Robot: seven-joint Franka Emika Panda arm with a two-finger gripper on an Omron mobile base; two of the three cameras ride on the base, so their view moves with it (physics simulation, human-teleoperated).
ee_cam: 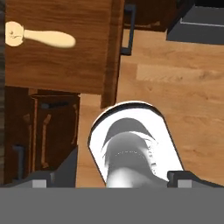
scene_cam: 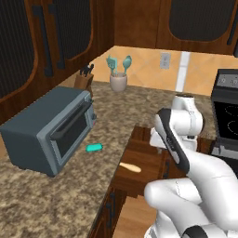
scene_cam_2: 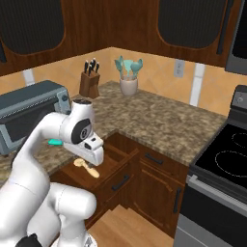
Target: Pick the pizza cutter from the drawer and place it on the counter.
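From the left base view, the small pale tan pizza cutter (scene_cam: 130,167) lies on the floor of the open reddish-brown wooden drawer (scene_cam: 139,158), below the speckled granite surface (scene_cam: 56,195). In the hand view, the tool (ee_cam: 111,177), fingers spread and empty, should shift toward the cutter, which sits far up-left.

Pizza cutter (ee_cam: 37,38): disc end cut by left edge in hand view; in right base view partly behind arm. Drawer (scene_cam: 139,153): right part hidden by arm in left base view. Toaster oven (scene_cam_2: 29,113): cut off at left edge, partly behind arm. Small teal bar (scene_cam_2: 55,142): mostly visible.
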